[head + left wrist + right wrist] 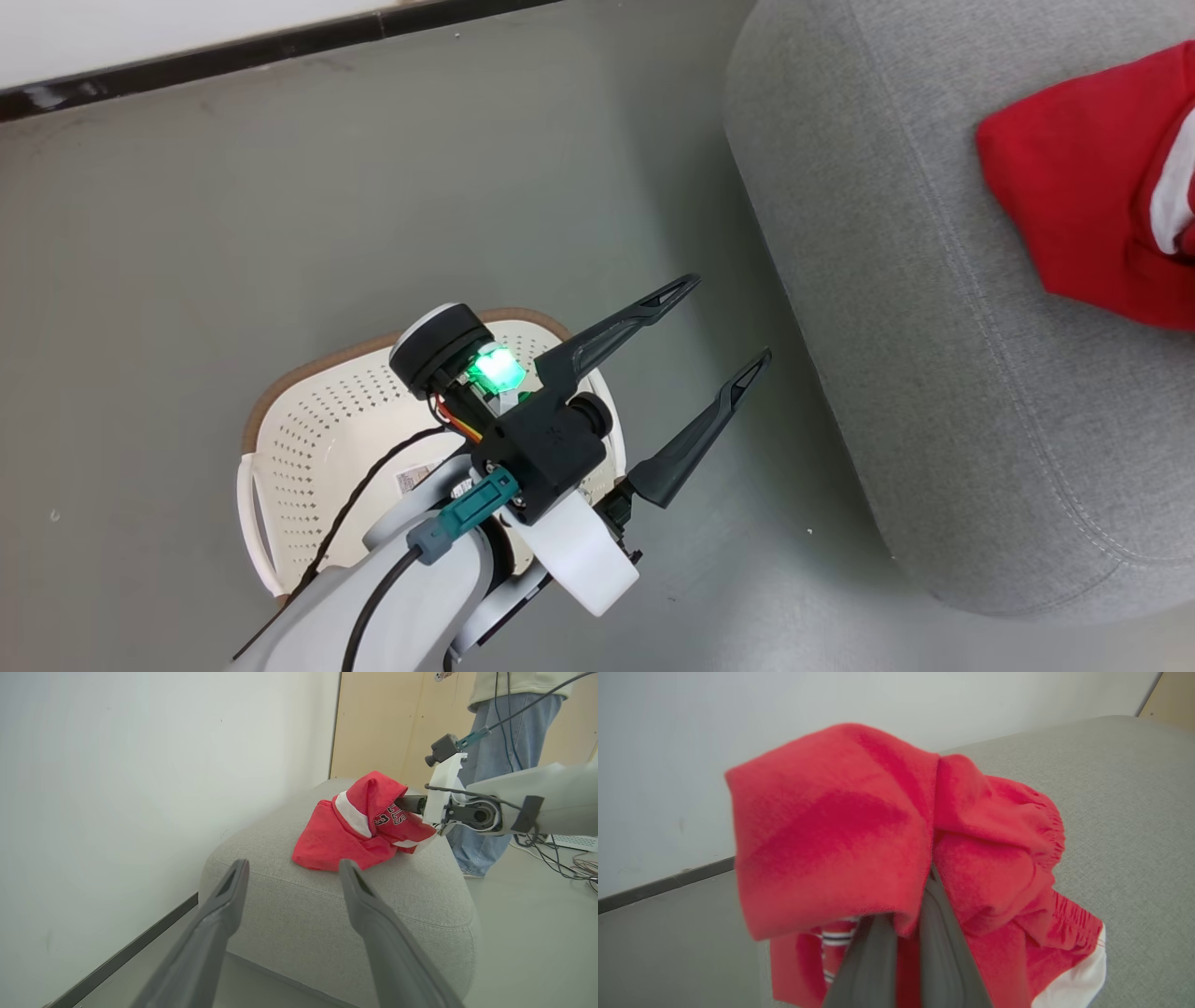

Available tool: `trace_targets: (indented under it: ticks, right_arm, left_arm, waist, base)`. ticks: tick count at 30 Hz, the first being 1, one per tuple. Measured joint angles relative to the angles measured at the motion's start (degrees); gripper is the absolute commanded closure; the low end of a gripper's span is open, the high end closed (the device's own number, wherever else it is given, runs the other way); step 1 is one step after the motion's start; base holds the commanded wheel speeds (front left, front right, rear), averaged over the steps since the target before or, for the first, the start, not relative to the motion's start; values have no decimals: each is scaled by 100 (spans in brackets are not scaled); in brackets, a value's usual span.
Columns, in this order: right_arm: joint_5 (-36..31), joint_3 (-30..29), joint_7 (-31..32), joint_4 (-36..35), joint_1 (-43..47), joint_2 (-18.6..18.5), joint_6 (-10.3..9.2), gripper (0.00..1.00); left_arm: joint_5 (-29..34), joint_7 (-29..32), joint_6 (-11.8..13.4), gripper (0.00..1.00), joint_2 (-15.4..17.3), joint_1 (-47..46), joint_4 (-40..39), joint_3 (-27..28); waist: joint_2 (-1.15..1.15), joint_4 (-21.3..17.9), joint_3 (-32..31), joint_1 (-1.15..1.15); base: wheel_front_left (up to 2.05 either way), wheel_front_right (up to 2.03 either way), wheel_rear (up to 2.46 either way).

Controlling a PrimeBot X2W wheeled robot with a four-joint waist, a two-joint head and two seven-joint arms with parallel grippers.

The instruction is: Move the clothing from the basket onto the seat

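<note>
Head view: L gripper (pixel 728 317) splayed wide, empty, by basket (pixel 313 425); R gripper (pixel 905 933) clamped on clothing (pixel 831 830) atop seat (pixel 934 327).

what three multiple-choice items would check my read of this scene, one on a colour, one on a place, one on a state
1. What colour is the rim of the basket?
A brown
B blue
C red

2. Where is the clothing?
A in the basket
B on the seat
C on the floor

3. How is the left gripper?
A open, holding nothing
B shut on the clothing
C shut on the basket's rim

Answers:
1 A: the head view shows a brown band around the cream-white wall.
2 B: the left wrist view shows the red bundle resting on the grey cushion top.
3 A: its two dark fingers stand wide apart with only floor behind them.
</note>
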Motion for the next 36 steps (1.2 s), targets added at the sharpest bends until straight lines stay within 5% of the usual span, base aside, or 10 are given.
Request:
trace_targets:
  ticks: [1,3,19,36]
  right_arm:
    - [20,25,0,-3,1,22,0,45]
    - [25,69,0,-7,1,27,0,0]
    - [247,376,-5,-301,314,141,0,0]
    - [433,520,-65,-1172,977,-127,0,0]
  left_arm:
    - [0,-16,0,0,1,0,16,0]
    - [-2,-22,0,0,1,1,44,0]
    - [-96,-179,-1,0,5,15,238,-3]
    - [-255,-399,98,0,37,186,436,250]
  waist:
    - [0,-15,-12,0]
    - [0,-47,-39,0]
    - [0,-368,-294,0]
    - [0,-732,-681,0]
  base:
    - [0,0,0]
    - [0,0,0]
    - [0,0,0]
    - [0,0,0]
